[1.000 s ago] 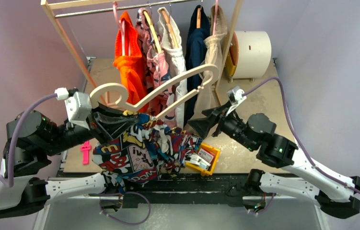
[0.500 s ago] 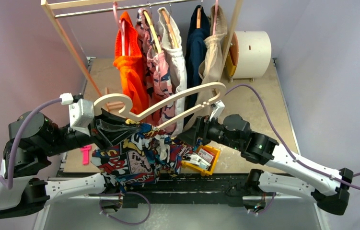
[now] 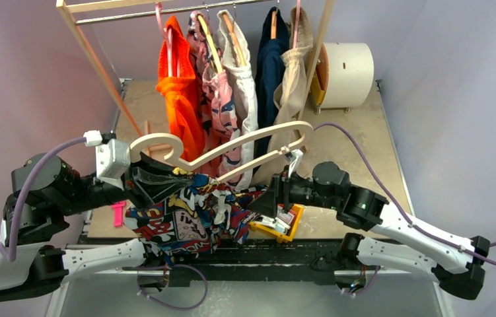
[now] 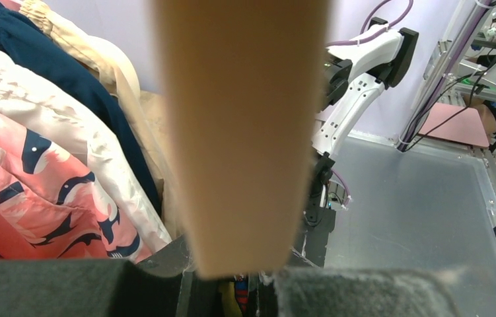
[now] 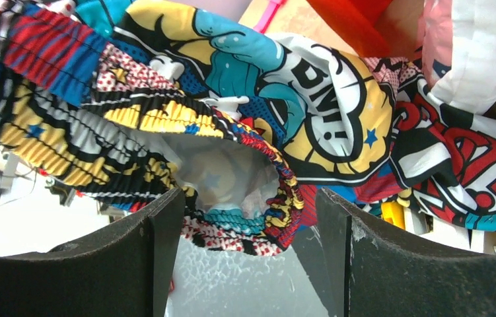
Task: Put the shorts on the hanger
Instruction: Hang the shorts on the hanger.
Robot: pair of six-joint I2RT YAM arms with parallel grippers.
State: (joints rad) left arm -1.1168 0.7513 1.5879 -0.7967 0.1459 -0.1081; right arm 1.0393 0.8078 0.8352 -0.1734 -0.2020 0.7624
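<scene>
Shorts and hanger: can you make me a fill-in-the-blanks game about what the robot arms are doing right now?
1. The left gripper is ____ on the cream hanger.
2. The right gripper has its jaws ____, with the waistband of the shorts just in front of them.
3. On the rack at the back, the garment furthest left is plain ____.
Missing words: shut; open; orange.
</scene>
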